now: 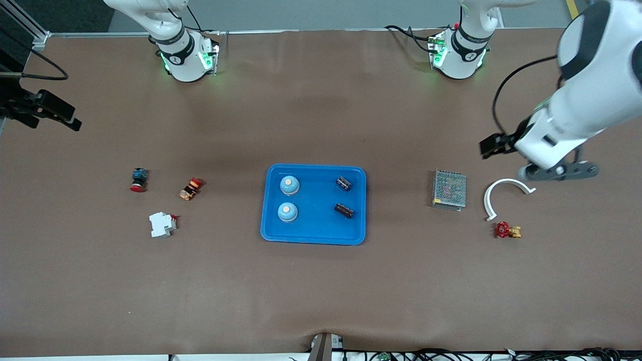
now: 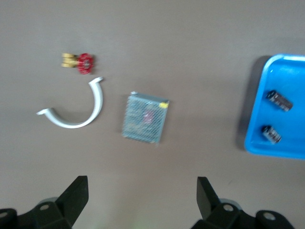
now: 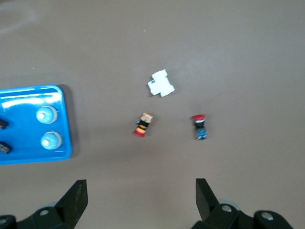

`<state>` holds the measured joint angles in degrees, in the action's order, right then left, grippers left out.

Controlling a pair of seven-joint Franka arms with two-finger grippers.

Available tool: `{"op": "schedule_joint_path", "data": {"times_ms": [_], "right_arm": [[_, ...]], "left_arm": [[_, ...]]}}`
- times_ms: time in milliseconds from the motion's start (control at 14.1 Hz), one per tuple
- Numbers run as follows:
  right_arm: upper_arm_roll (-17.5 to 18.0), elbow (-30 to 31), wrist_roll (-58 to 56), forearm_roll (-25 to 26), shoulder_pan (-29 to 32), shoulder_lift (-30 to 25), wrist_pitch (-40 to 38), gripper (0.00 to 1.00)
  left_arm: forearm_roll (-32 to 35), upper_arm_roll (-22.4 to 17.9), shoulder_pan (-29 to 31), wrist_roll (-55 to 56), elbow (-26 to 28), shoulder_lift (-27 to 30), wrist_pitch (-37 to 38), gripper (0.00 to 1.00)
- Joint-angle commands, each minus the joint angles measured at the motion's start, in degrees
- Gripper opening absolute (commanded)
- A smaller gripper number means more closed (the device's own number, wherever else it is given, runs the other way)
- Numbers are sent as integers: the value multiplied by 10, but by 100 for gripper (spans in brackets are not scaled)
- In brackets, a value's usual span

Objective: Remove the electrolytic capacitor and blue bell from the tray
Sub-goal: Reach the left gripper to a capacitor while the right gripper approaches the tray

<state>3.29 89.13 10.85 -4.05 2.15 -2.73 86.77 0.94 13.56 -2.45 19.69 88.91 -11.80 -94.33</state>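
The tray sits mid-table holding two blue bells at 9 o'clock and two electrolytic capacitors at 3 o'clock. The left gripper and right gripper hover over bare table at their own ends, fingers apart, holding nothing.

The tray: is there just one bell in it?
No, two bells sit in the tray, beside two capacitors.

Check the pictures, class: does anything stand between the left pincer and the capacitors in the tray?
Yes. The grey mesh box sits on the table between the open left pincer and the blue tray, where both capacitors lie. Raised, the pincer could pass above it.
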Motion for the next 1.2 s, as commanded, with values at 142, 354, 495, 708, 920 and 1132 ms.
{"op": "schedule_joint_path", "data": {"times_ms": [142, 354, 495, 708, 920, 1132], "right_arm": [[5, -5, 193, -8, -113, -3, -7, 100], [4, -5, 309, -9, -194, -1, 13, 100], [4, -5, 368, -9, -240, 6, 43, 100], [4, -5, 403, -8, -278, 28, 78, 100], [4, -22, 398, -6, -290, 66, 86, 100], [3, -37, 400, 1, -319, 93, 86, 100]], "left_arm": [[0, 4, -67, 160, -14, -94, -101, 100], [21, 4, -123, 290, -15, -152, -170, 100], [43, 3, -151, 370, -20, -193, -214, 100], [46, -1, -184, 466, -21, -245, -292, 100], [51, -4, -211, 559, -55, -295, -338, 100], [51, -4, -229, 618, -76, -336, -391, 94]]}}
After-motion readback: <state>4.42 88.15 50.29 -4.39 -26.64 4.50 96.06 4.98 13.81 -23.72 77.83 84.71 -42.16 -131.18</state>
